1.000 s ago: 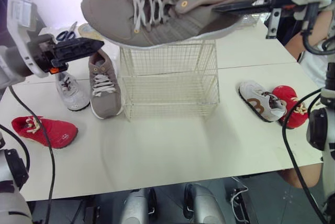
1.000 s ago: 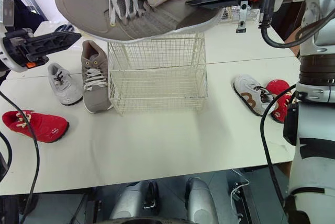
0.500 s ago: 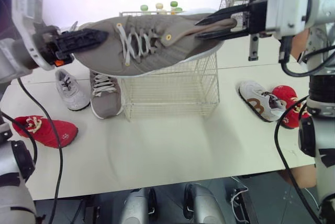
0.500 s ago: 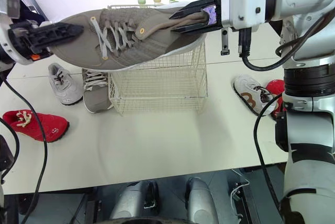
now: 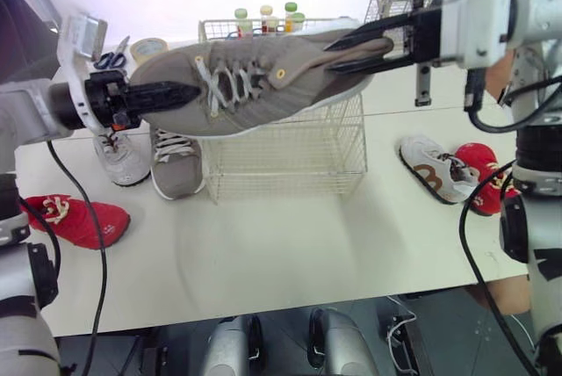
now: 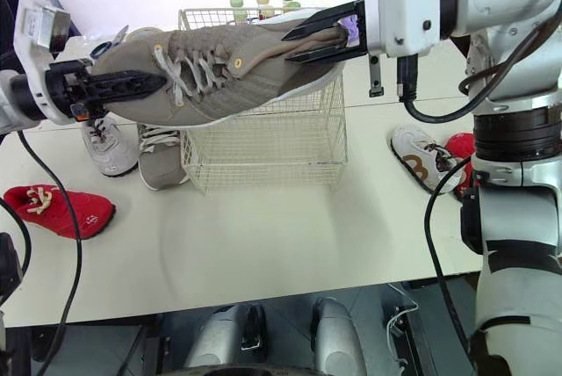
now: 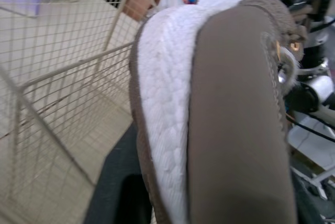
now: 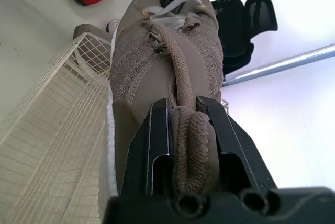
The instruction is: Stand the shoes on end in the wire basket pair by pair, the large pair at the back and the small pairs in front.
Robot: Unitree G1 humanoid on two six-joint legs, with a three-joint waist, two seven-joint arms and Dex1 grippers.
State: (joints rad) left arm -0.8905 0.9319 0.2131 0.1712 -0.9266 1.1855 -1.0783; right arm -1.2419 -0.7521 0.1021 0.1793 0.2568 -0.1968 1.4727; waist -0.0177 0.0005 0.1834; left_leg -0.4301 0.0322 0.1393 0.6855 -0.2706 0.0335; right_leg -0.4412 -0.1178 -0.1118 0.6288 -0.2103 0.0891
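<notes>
At the worktop's (image 5: 290, 253) near left: we see one red shoe (image 5: 75, 220) lying on its sole.
Right side: a white shoe (image 5: 436, 168) with brown trim and a second red shoe (image 5: 488, 177) lie touching each other.
Left of the wire: a small grey shoe (image 5: 118, 155) and a taupe shoe (image 5: 176, 163) sit side by side, the taupe one just beside the mesh.
Mid-worktop: the wire basket (image 5: 285, 152) stands with its open top upward.
Over the basket's top: the large taupe shoe (image 5: 255, 86) hangs lengthways in the air, toe toward our left arm, heel toward our right.
Heel end: the right gripper (image 8: 183, 110) has its fingers clenched on the shoe's padded heel collar.
Toe end: the left gripper (image 5: 167, 93) lies against the toe; whether it grips we cannot tell.
Far side: bottles (image 5: 265, 18), scissors (image 5: 111, 58) and a tape roll (image 5: 149, 46).
</notes>
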